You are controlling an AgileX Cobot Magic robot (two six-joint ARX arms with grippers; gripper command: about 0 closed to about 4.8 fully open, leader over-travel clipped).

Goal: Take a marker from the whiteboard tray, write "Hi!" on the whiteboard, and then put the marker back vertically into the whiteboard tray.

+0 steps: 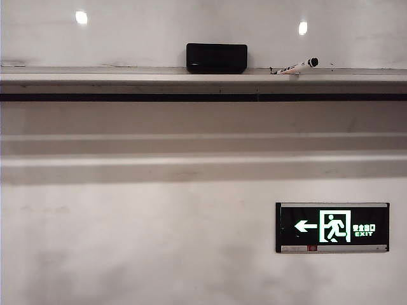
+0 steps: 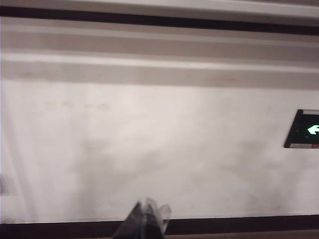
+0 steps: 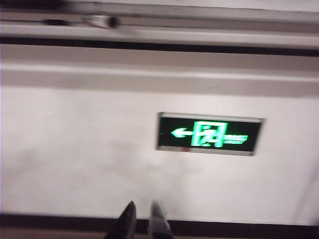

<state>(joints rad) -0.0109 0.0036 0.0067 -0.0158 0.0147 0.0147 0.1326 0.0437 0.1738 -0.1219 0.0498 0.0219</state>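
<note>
White-barrelled, the marker (image 1: 296, 66) lies tilted on the whiteboard tray (image 1: 95, 77), right of the eraser (image 1: 216, 57). My right gripper (image 3: 143, 219) hangs low, fingers narrowly parted, holding nothing; my left gripper (image 2: 147, 216) is pressed together.

The whiteboard (image 1: 159, 32) above the tray (image 1: 127, 77) is glossy and smooth, faintly smudged, and mirrors two round lights. The tray is a matt grey-silver metal ledge with a dark strip beneath it. On the tray, the eraser (image 1: 216, 57) looks like black plastic with a slight sheen. Right of the eraser, the marker (image 1: 296, 66) has a smooth white plastic barrel and a black cap. Below the tray, the wall (image 1: 127, 241) is matt white, mottled with grey smudges. The exit sign (image 1: 332, 227) on the wall has a glossy dark face in a brushed metal frame.
</note>
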